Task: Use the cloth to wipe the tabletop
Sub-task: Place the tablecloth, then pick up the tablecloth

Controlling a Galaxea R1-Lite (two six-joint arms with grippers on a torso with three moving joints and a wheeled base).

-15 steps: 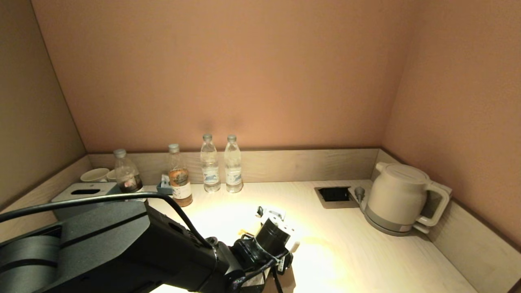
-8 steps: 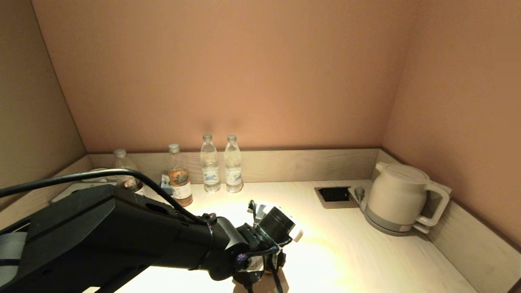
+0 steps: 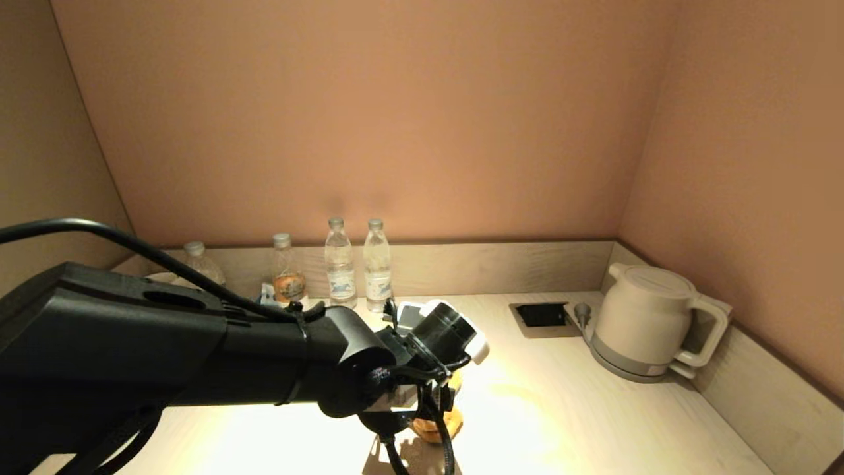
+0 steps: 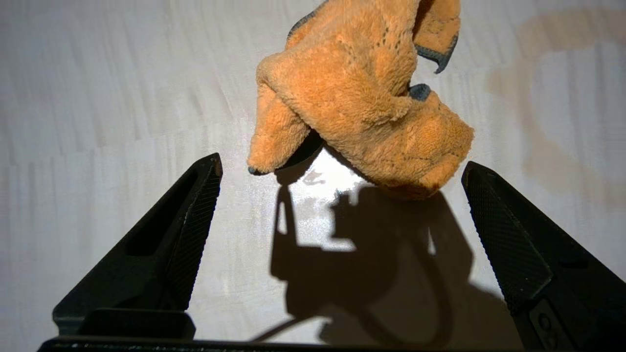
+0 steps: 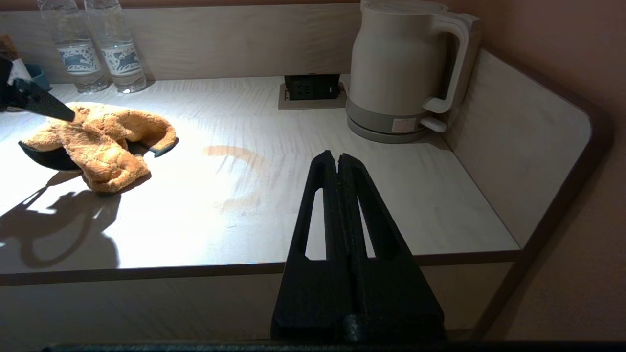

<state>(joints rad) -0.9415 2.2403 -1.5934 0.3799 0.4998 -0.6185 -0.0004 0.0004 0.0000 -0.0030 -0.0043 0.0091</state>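
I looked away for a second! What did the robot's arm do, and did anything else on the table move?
The left arm lifted and swung toward the back of the tabletop, so the orange cloth now shows beneath it. The left gripper hangs open above the cloth, not holding it. The kettle, the water bottles and the brownish stain stayed put. The right gripper is shut, off the table's front edge.

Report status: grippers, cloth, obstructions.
Left gripper open above orange cloth, not gripping. Right gripper shut, parked off the front edge. Brown stain beside cloth; kettle far right.

cloth on tabletop (centre) — kettle right
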